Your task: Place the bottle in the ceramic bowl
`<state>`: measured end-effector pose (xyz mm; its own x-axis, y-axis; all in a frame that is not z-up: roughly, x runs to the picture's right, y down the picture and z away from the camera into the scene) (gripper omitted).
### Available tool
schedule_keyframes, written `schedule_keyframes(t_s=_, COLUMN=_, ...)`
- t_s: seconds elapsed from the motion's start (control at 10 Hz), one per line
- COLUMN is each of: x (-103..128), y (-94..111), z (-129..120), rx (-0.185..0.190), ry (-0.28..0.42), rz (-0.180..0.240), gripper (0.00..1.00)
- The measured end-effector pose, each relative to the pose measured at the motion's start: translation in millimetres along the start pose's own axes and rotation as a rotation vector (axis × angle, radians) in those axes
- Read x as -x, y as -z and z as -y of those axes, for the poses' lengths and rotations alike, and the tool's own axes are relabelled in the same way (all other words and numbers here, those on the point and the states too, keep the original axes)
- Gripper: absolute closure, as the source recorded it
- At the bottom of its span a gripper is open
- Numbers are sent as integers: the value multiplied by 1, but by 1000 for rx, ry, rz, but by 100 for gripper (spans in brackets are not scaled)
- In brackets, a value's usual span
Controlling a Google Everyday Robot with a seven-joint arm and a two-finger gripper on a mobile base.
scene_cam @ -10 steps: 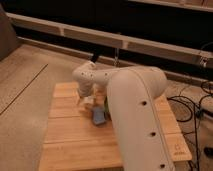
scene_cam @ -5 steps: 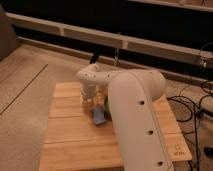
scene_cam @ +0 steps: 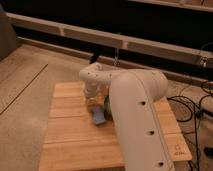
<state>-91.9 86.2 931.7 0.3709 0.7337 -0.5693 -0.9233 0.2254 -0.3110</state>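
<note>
My white arm (scene_cam: 137,115) reaches from the front right over the wooden table (scene_cam: 70,130). The gripper (scene_cam: 93,96) hangs under the wrist near the table's middle, mostly hidden by the arm. A pale whitish shape right below it looks like the bottle (scene_cam: 93,102), just above the table. Only a sliver of the green ceramic bowl (scene_cam: 106,105) shows to the right of the gripper, the rest behind my arm. I cannot tell whether the bottle is over the bowl or beside it.
A flat blue-grey pad (scene_cam: 98,116) lies on the table just in front of the gripper. Black cables (scene_cam: 192,102) lie on the floor at the right. A long pale ledge (scene_cam: 75,34) runs along the dark wall behind.
The wrist and gripper have shifted a little to the right, toward the green bowl, with the pale shape staying under them.
</note>
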Motion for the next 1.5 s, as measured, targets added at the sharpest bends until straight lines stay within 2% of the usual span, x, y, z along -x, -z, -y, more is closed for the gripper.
schedule_keyframes(t_s=0.2, x=6, y=11, z=-1, rx=-11, ry=4, rz=14, gripper=100)
schedule_keyframes(t_s=0.3, x=13, y=23, z=-4, rx=-12, ry=11, rz=34, gripper=100)
schedule_keyframes(t_s=0.6, x=47, y=64, z=-35, rx=-13, ry=116, rz=111, gripper=100)
schedule_keyframes(t_s=0.7, x=59, y=79, z=-47, rx=-28, ry=165, rz=134, gripper=100)
schedule_keyframes(t_s=0.8, x=70, y=97, z=-51, rx=-67, ry=212, rz=157, gripper=100)
schedule_keyframes(t_s=0.9, x=79, y=121, z=-46, rx=-135, ry=251, rz=179, gripper=100)
schedule_keyframes(t_s=1.0, x=82, y=137, z=-42, rx=-178, ry=266, rz=191, gripper=100)
schedule_keyframes(t_s=1.1, x=83, y=169, z=-29, rx=-264, ry=268, rz=208, gripper=100)
schedule_keyframes(t_s=1.2, x=77, y=198, z=-15, rx=-339, ry=247, rz=222, gripper=100)
schedule_keyframes(t_s=1.3, x=68, y=220, z=-6, rx=-392, ry=220, rz=233, gripper=100)
schedule_keyframes(t_s=1.4, x=55, y=241, z=2, rx=-445, ry=186, rz=244, gripper=100)
schedule_keyframes(t_s=1.5, x=32, y=267, z=11, rx=-513, ry=128, rz=260, gripper=100)
